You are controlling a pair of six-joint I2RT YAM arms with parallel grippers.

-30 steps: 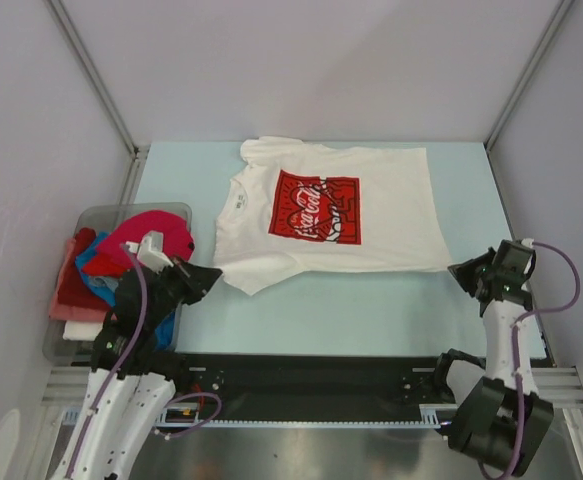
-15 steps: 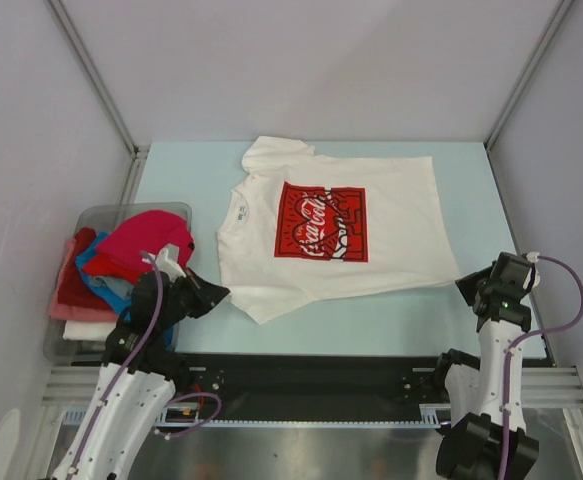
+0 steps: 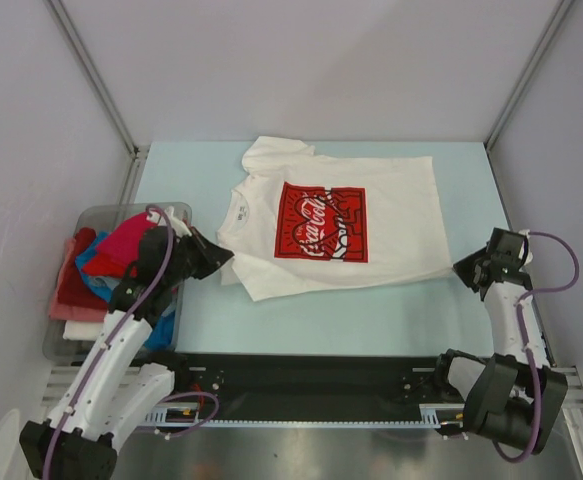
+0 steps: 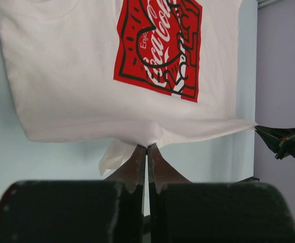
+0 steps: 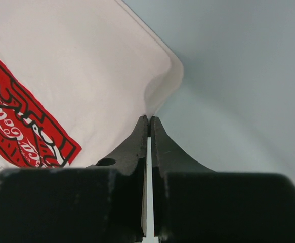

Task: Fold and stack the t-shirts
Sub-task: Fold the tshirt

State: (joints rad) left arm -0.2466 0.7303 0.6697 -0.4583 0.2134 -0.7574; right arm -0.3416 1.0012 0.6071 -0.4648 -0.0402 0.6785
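Note:
A white t-shirt (image 3: 391,215) with a red square chest print lies spread on the pale blue table, collar to the left. My left gripper (image 3: 225,257) is shut on its near left sleeve and hem edge; the left wrist view shows the cloth (image 4: 71,76) pinched at the tips (image 4: 147,147). My right gripper (image 3: 461,268) is shut on the shirt's near right corner; the right wrist view shows the fabric (image 5: 86,66) pinched at the tips (image 5: 149,119). Magenta-red, blue and pink t-shirts (image 3: 121,245) lie heaped in the bin.
A clear grey plastic bin (image 3: 106,212) stands at the table's left edge, under my left arm. Metal frame posts rise at the back corners. A black rail (image 3: 311,375) runs along the near edge between the arm bases.
Both grippers pulled the shirt toward the near edge, then moved back a little; the near edge has slackened. The left arm has swung out over the bin, and the right gripper has kept about the same height.

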